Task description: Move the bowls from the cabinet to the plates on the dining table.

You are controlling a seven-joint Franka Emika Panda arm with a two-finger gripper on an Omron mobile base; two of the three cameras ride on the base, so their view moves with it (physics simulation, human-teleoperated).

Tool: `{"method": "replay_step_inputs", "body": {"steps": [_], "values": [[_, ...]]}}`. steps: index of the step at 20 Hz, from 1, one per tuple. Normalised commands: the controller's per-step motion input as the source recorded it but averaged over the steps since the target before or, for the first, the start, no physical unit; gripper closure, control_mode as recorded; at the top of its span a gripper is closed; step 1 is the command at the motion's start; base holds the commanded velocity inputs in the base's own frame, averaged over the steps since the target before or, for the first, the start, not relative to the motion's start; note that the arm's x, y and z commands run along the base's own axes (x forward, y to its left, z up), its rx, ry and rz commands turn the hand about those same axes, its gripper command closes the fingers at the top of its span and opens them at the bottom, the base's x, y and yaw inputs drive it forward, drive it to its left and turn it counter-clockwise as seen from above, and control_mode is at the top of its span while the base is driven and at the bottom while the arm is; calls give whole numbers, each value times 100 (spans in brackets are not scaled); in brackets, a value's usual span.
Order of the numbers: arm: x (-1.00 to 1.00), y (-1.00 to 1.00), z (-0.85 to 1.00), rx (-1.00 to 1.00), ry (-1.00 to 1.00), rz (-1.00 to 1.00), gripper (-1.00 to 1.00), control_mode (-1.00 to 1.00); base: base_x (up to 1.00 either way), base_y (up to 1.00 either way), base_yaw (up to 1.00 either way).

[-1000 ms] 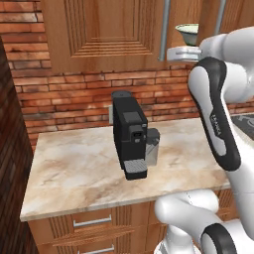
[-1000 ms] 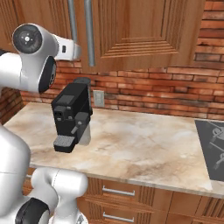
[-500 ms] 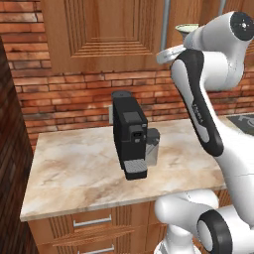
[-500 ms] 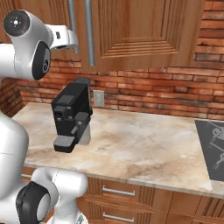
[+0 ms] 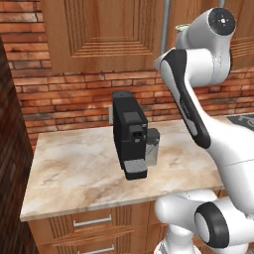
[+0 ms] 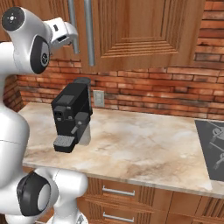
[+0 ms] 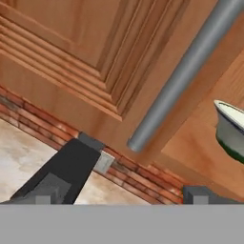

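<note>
The brown wooden cabinet (image 5: 99, 30) hangs over the counter, with its long grey bar handle (image 7: 190, 66) running across the hand view. Right of that handle, a pale bowl (image 7: 232, 127) with a dark lower edge rests on the cabinet's wood; its pale rim (image 5: 182, 27) peeps out beside my arm. My gripper (image 7: 121, 198) is open and holds nothing, its fingertips (image 7: 43, 198) spread wide below the handle. From the right base view the gripper (image 6: 70, 38) is raised just left of the handles (image 6: 89, 30). The plates and the dining table are out of view.
A black coffee machine (image 5: 131, 136) stands on the marble counter (image 5: 74, 168) under the cabinet, against a red brick wall (image 6: 153, 87). A black hob (image 6: 212, 148) is set into the counter at the right. Drawers (image 6: 118, 192) sit below.
My arm has swung up and towards the cabinet handle, now covering most of the bowl in the left base view. The gripper has stayed open.
</note>
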Motion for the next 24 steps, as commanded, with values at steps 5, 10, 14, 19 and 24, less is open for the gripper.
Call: {"method": "replay_step_inputs", "body": {"steps": [5,10,14,19,24], "values": [[30,0,-11,-24,0,0,-100,-100,0,0,0],[24,-3,-6,-20,0,-1,-100,-100,0,0,0],[3,-6,-3,-18,0,-5,-100,-100,0,0,0],[13,-14,-5,-16,0,-7,-100,-100,0,0,0],[25,-28,-7,-11,0,-6,-100,-100,0,0,0]]}}
